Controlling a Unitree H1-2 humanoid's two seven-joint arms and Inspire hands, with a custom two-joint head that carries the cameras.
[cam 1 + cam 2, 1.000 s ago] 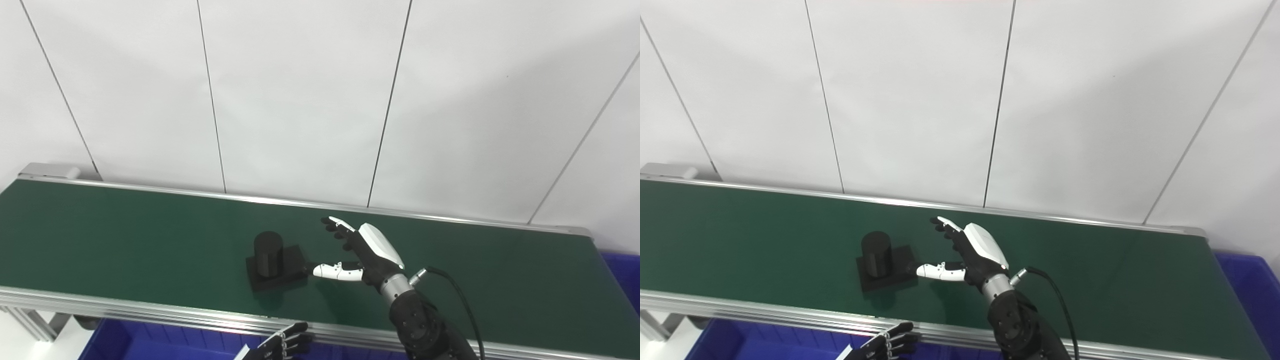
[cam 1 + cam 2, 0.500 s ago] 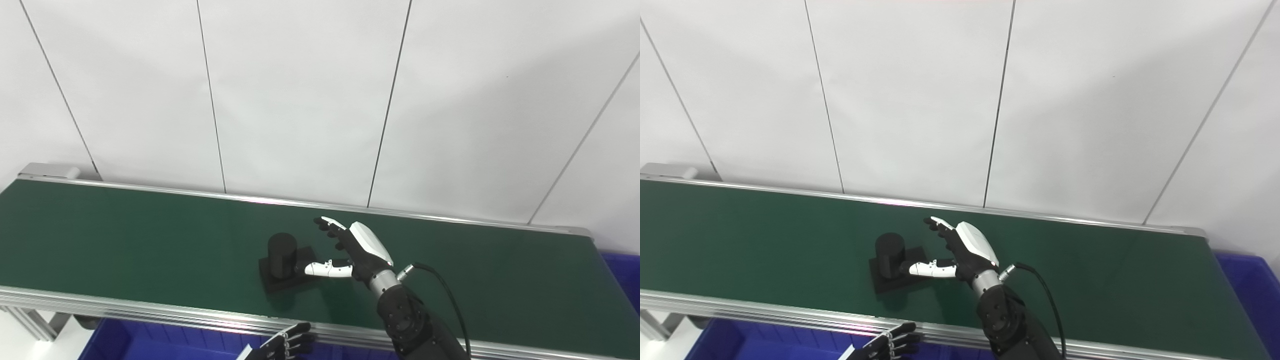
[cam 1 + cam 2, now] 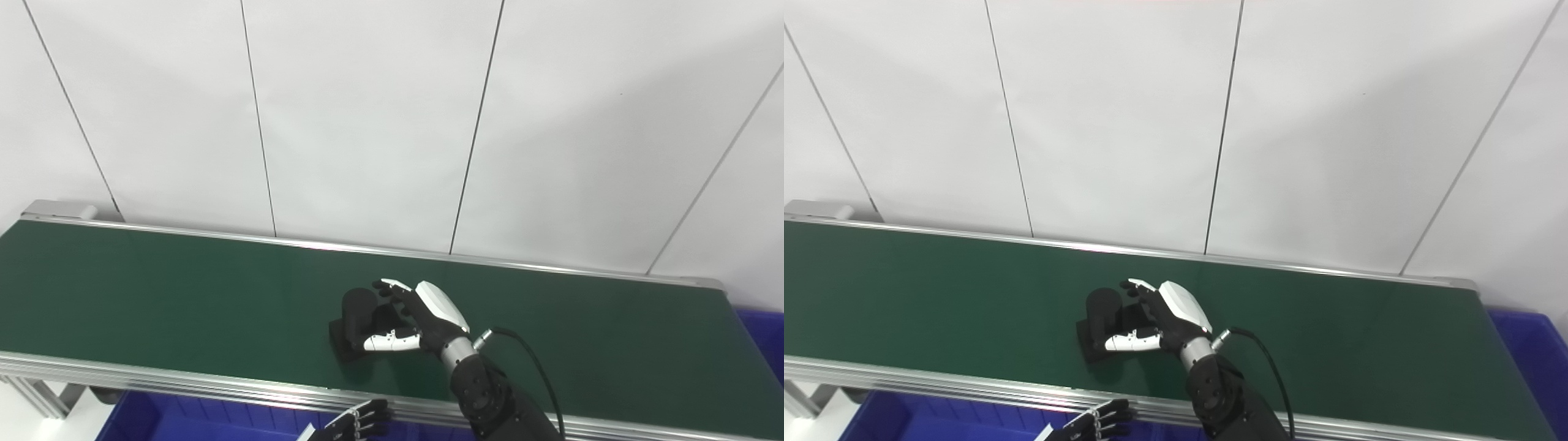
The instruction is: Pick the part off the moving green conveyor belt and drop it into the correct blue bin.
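Surface: green conveyor belt point(image 3: 153, 294) with aluminium side rails, running across the lower half of the frame from left edge to right. Behind it, a white panelled wall point(image 3: 367, 122) with thin dark seams fills the upper half.

Lower left, below the near rail: blue bin point(image 3: 184, 422), partly seen. Left hand point(image 3: 352, 424) at the bottom edge just in front of the rail, dark fingers slightly apart, holding nothing.

Task item: black part point(image 3: 357, 321), an upright cylinder on a flat square base, resting on the belt slightly left of centre, nearer the near rail.

Right hand point(image 3: 419, 315) immediately right of the part, black with white back shell; fingers point(image 3: 387, 286) are held open beside the cylinder, thumb point(image 3: 389, 341) lies across the base's near side. Firm closure cannot be confirmed. Black cable point(image 3: 533, 367) trails from the wrist.

Far right edge: second blue bin point(image 3: 1531, 349) beyond the belt's end.
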